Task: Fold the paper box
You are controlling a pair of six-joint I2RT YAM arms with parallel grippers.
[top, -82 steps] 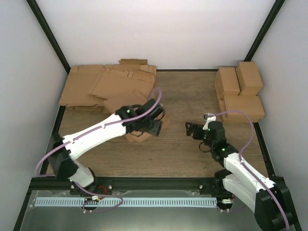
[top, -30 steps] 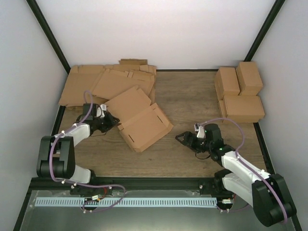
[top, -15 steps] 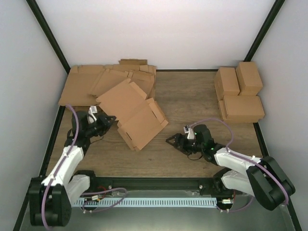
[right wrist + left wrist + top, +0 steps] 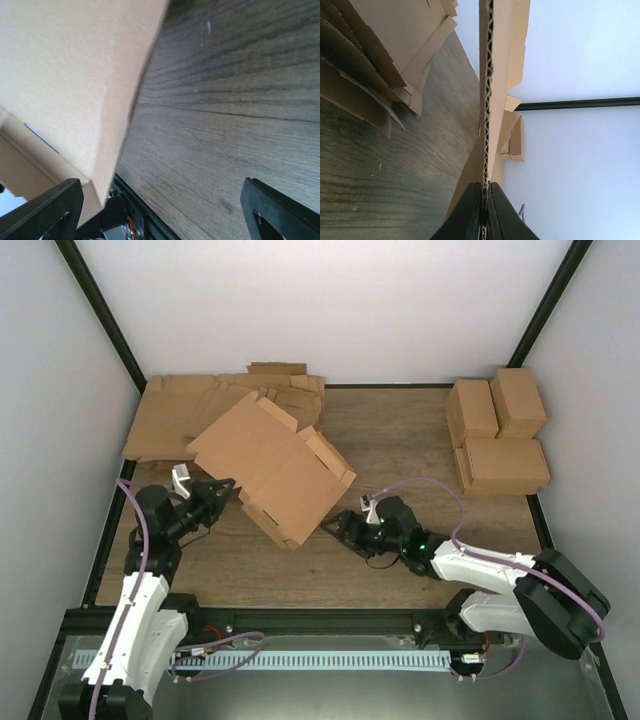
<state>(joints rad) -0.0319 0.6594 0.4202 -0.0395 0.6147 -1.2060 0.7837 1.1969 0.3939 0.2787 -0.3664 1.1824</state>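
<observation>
The paper box [image 4: 275, 470] is a brown cardboard piece with creased panels and raised flaps, tilted up off the table left of centre. My left gripper [image 4: 228, 487] is shut on its left edge. In the left wrist view the corrugated edge [image 4: 487, 100] runs straight up from between the black fingertips of the left gripper [image 4: 485, 186]. My right gripper [image 4: 335, 528] is raised above the table at the box's near right corner, wide open. In the right wrist view the box [image 4: 65, 75] fills the upper left, its corner reaching just inside the right gripper [image 4: 160, 210], beside the left finger [image 4: 45, 210].
A pile of flat cardboard sheets [image 4: 190, 415] lies at the back left, close behind the box, and shows again as the sheets [image 4: 360, 50]. Three folded boxes [image 4: 500, 430] stand at the back right. A black rail [image 4: 320, 618] bounds the table's near edge.
The left arm has drawn back to the near left, pulling the box with it and tipping it up. The right gripper has moved left above the table to the box's near corner.
</observation>
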